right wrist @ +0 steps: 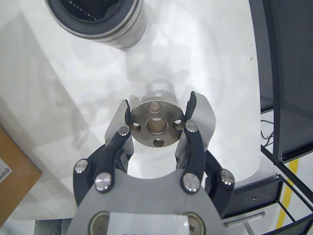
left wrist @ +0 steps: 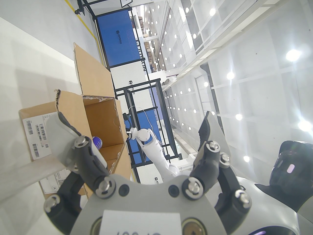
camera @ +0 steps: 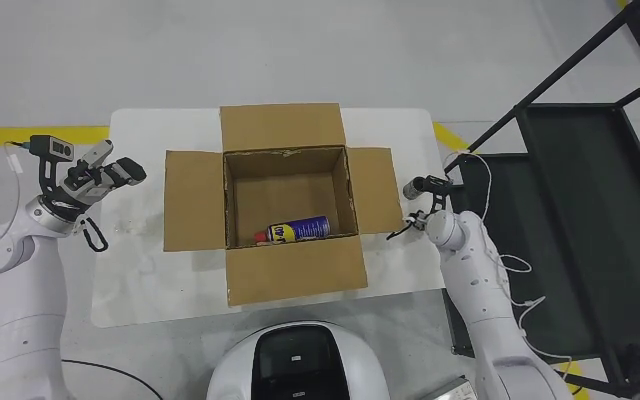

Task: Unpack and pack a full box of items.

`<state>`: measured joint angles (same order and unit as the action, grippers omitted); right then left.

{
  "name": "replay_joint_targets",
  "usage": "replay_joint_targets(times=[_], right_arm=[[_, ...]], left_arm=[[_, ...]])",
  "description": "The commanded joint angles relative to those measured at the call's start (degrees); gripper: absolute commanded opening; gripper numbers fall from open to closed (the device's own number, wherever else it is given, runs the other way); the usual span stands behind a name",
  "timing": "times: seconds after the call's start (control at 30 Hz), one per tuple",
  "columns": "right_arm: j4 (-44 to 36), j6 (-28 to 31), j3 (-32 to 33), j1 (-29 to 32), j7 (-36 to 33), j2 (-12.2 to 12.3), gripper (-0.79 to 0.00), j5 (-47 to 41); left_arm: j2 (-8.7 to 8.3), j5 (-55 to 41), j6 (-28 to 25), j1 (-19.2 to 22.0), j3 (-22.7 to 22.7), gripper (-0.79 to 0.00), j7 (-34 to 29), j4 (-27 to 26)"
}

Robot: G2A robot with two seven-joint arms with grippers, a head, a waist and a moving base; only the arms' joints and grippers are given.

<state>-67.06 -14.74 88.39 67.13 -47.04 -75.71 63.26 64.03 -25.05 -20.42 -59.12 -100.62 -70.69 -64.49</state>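
Note:
An open cardboard box (camera: 290,190) stands in the middle of the white table (camera: 150,280), all its flaps folded out. A blue and yellow spray can (camera: 297,232) lies inside on the bottom, by the near wall; its end (left wrist: 97,143) shows in the left wrist view. My right gripper (right wrist: 158,108) is shut on a round metal flange (right wrist: 156,125) with bolt holes, held just over the table to the right of the box (camera: 407,227). A metal cylinder sleeve (right wrist: 95,8) lies on the table just beyond it (camera: 414,187). My left gripper (left wrist: 133,121) is open and empty, left of the box (camera: 120,167).
A black metal rack (camera: 570,200) stands close to the table's right edge, with white cables hanging by the right arm. The box's side flaps (camera: 195,212) cover part of the table on both sides. Bare table lies in front of the left gripper.

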Motion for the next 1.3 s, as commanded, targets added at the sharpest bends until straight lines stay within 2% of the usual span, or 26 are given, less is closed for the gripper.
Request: replay_joint_targets(times=[0.0, 0.03, 0.17, 0.2, 0.23, 0.27, 0.3, 0.33, 0.47, 0.57, 0.8, 0.93, 1.1, 1.27], right_arm=[[0.9, -0.1, -0.2, -0.5, 0.3, 0.0, -0.597, -0.3], [1.4, -0.2, -0.3, -0.7, 0.5, 0.0, -0.548, -0.4], [2.5, -0.6, -0.6, -1.3, 0.9, 0.0, -0.431, -0.9], [2.7, -0.7, -0.5, -1.4, 1.0, 0.0, -0.372, -1.0], [2.8, -0.7, -0.5, -1.5, 1.1, 0.0, -0.259, -1.4], [2.9, -0.7, -0.4, -1.5, 1.3, 0.0, -0.259, -1.5], [3.0, -0.8, -0.3, -1.5, 1.5, 0.0, -0.037, -1.7], [3.0, -0.9, -0.1, -1.5, 1.6, 0.1, 0.000, -1.9], [1.8, -1.0, 0.8, -0.8, 2.2, 0.3, 0.000, -3.0], [-2.6, -0.6, 3.0, 1.6, 2.2, 0.6, 0.000, -5.3], [-22.5, -0.6, 9.4, 12.6, 0.7, 1.5, 0.000, -8.9], [-31.1, 1.3, 11.5, 16.0, 1.1, 1.6, 0.000, -12.4], [-38.2, 5.5, 9.9, 15.8, 0.3, 1.8, 0.000, -14.3], [-42.4, 9.6, 4.0, 12.3, -2.7, 2.0, 0.000, -12.3]], left_arm=[[0.00, 0.0, 0.0, 0.0, 0.0, 0.000, 0.0, 0.0], [0.00, 0.0, 0.0, 0.0, 0.0, 0.000, 0.0, 0.0], [0.00, 0.0, 0.0, 0.0, 0.0, 0.000, 0.0, 0.0], [0.00, 0.0, 0.0, 0.0, 0.0, 0.000, 0.0, 0.0], [0.00, 0.0, 0.0, 0.0, 0.0, 0.000, 0.0, 0.0], [0.00, 0.0, 0.0, 0.0, 0.0, 0.000, 0.0, 0.0], [0.00, 0.0, 0.0, 0.0, 0.0, 0.000, 0.0, 0.0], [0.00, 0.0, 0.0, 0.0, 0.0, 0.000, 0.0, 0.0], [0.00, 0.0, 0.0, 0.0, 0.0, 0.000, 0.0, 0.0], [0.00, 0.0, 0.0, 0.0, 0.0, 0.000, 0.0, 0.0], [0.00, 0.0, 0.0, 0.0, 0.0, 0.000, 0.0, 0.0], [0.00, 0.0, 0.0, 0.0, 0.0, 0.000, 0.0, 0.0], [0.00, 0.0, 0.0, 0.0, 0.0, 0.000, 0.0, 0.0], [0.00, 0.0, 0.0, 0.0, 0.0, 0.000, 0.0, 0.0]])
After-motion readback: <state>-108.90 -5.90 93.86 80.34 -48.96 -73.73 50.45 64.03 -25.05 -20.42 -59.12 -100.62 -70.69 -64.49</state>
